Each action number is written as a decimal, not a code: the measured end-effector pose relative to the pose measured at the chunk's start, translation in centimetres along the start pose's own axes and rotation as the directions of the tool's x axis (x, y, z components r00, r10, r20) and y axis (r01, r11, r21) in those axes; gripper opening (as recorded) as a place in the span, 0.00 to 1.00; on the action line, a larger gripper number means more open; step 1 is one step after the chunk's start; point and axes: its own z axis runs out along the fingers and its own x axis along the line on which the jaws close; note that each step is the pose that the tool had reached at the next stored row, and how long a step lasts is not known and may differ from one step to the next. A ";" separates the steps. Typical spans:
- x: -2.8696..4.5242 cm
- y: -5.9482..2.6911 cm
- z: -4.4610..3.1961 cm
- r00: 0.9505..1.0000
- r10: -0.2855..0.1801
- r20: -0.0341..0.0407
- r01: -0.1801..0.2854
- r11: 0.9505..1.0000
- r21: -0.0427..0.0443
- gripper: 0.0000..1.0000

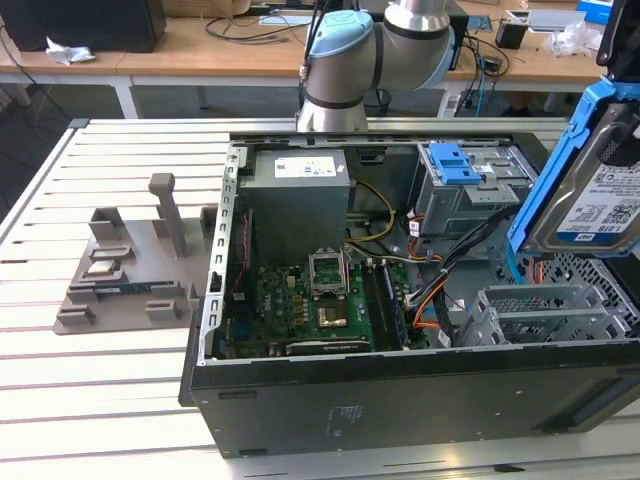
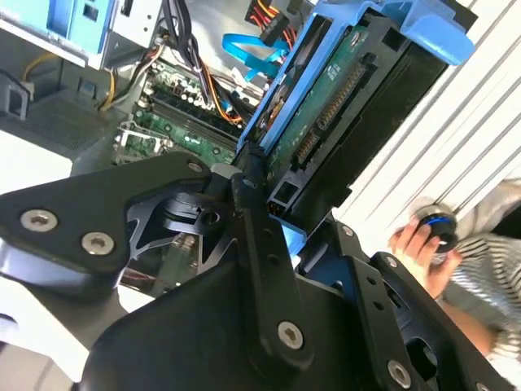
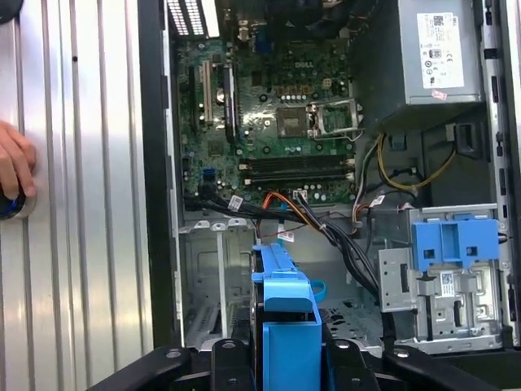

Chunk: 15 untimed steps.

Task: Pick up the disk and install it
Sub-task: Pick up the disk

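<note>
The disk (image 1: 588, 195), a silver drive with a blue-and-white label in a bright blue carrier frame, hangs tilted on edge above the end of the open computer case (image 1: 300, 400) at the exterior view's right. My gripper (image 3: 281, 358) is shut on it, with black fingers (image 2: 254, 220) clamped on both sides of the blue frame. In the second wrist view the disk (image 2: 326, 106) shows its green circuit board and connector. In the first wrist view the disk (image 3: 285, 314) is seen end-on over an empty grey drive bay (image 3: 216, 277).
Inside the case are a grey power-supply box (image 1: 300, 190), a green motherboard (image 1: 310, 300), loose cables (image 3: 326, 228) and a metal cage with a blue latch (image 1: 455, 160). A grey fixture (image 1: 130, 260) sits on the slatted table. A person's hand (image 3: 12, 167) rests beside the case.
</note>
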 end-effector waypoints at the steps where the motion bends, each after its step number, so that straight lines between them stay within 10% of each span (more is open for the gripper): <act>1: 0.09 -0.01 0.02 1.000 0.002 0.001 -0.002 1.000 0.000 0.37; 15: 0.98 0.02 0.70 1.000 0.002 0.001 -0.002 1.000 -0.001 0.37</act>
